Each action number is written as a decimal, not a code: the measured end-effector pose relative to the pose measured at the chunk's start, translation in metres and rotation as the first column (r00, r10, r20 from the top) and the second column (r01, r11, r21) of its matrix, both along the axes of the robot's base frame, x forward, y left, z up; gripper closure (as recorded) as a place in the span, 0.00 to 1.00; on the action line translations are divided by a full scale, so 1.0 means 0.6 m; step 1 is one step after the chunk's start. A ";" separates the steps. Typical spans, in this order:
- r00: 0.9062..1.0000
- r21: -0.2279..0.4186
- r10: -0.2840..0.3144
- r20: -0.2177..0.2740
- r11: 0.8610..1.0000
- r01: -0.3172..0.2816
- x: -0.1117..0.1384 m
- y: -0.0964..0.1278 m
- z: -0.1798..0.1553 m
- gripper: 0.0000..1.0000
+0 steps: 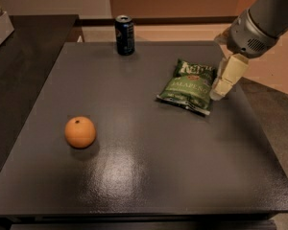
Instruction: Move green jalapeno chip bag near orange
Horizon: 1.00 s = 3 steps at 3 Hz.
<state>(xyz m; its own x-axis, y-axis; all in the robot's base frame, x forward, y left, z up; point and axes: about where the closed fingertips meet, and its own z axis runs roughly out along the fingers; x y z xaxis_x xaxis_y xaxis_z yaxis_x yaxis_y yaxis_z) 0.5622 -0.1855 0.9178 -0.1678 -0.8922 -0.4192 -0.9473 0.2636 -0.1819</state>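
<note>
The green jalapeno chip bag (189,86) lies flat on the dark table, right of centre, white lettering facing up. The orange (80,132) sits on the table at the left front, far from the bag. My gripper (220,91) hangs from the arm at the upper right, its cream fingers pointing down at the bag's right edge, close to or touching it.
A dark soda can (125,35) stands upright at the table's back edge. The dark table (134,176) ends just right of the gripper. A lower dark surface (24,56) lies to the left, with a white box corner at the far left.
</note>
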 end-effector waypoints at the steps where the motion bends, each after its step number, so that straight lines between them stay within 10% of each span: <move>1: 0.999 0.007 0.018 -0.028 1.000 -0.018 0.022 0.007 -0.031 0.00; 3: 0.996 0.027 0.017 -0.083 1.000 -0.015 0.032 0.013 -0.085 0.00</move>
